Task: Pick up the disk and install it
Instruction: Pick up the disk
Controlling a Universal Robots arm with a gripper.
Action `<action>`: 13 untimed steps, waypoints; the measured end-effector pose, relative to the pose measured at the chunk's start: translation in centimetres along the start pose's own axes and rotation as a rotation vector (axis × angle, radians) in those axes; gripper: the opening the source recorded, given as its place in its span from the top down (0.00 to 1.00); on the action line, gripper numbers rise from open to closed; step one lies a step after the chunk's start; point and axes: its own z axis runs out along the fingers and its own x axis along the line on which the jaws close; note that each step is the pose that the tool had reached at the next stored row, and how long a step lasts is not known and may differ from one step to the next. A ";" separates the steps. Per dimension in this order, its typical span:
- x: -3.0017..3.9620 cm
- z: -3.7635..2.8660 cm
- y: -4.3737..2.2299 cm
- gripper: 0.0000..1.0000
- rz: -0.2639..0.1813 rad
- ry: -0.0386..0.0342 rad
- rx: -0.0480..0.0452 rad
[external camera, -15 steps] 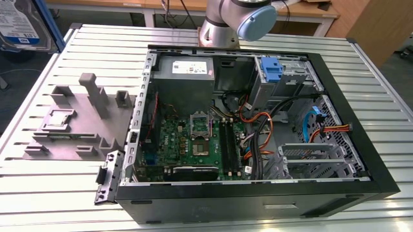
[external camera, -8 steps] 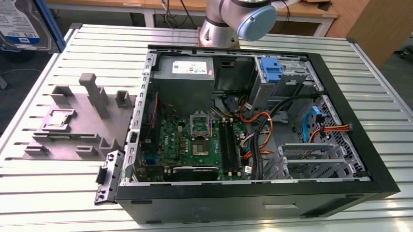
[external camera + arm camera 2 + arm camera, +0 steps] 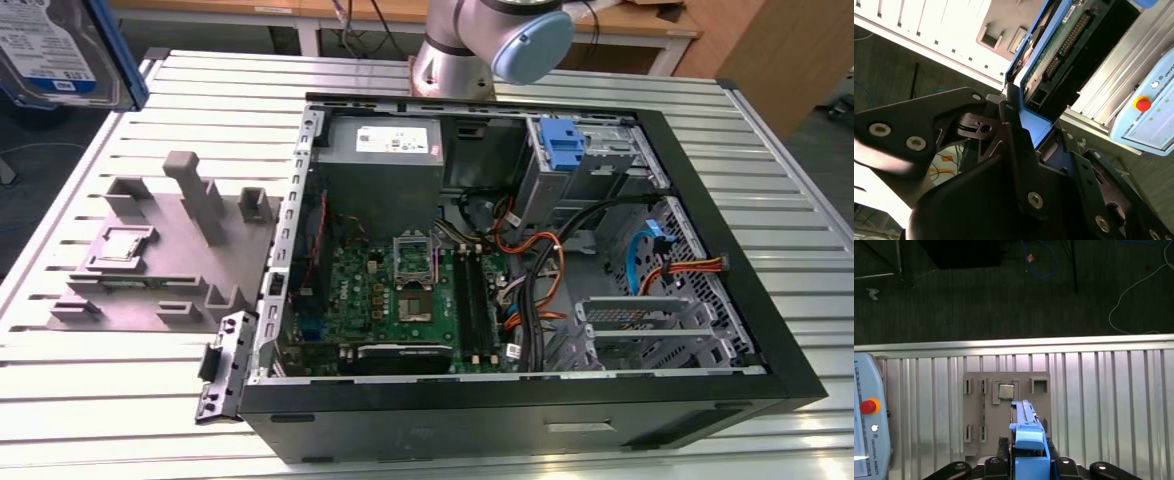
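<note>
The disk (image 3: 47, 50) hangs in the air at the exterior view's upper left, above the table's corner, its blue-and-white label facing the camera and blue rails on its edges. My gripper (image 3: 1029, 125) is shut on the disk (image 3: 1059, 45): the black fingers (image 3: 1011, 135) clamp its blue-railed end, and its green circuit board side shows. In the first wrist view the gripper (image 3: 1029, 462) holds the disk (image 3: 1026, 437) edge-on above the grey holder block (image 3: 1004, 410).
An open computer case (image 3: 287, 250) lies on the slatted metal table (image 3: 200, 100), with a power-supply box (image 3: 384, 143), motherboard (image 3: 400, 290), cables and a blue bracket (image 3: 563, 145) in the drive bay. The grey holder block (image 3: 147, 260) carries a processor chip (image 3: 1005, 391). A teach pendant (image 3: 866, 440) lies nearby.
</note>
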 end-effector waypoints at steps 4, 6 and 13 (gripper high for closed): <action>0.22 0.00 -0.14 0.64 0.000 0.0002 0.0000; 0.21 -0.01 -0.40 0.64 0.000 0.0002 0.0000; 0.18 -0.02 -1.04 0.64 0.000 0.0002 -0.0001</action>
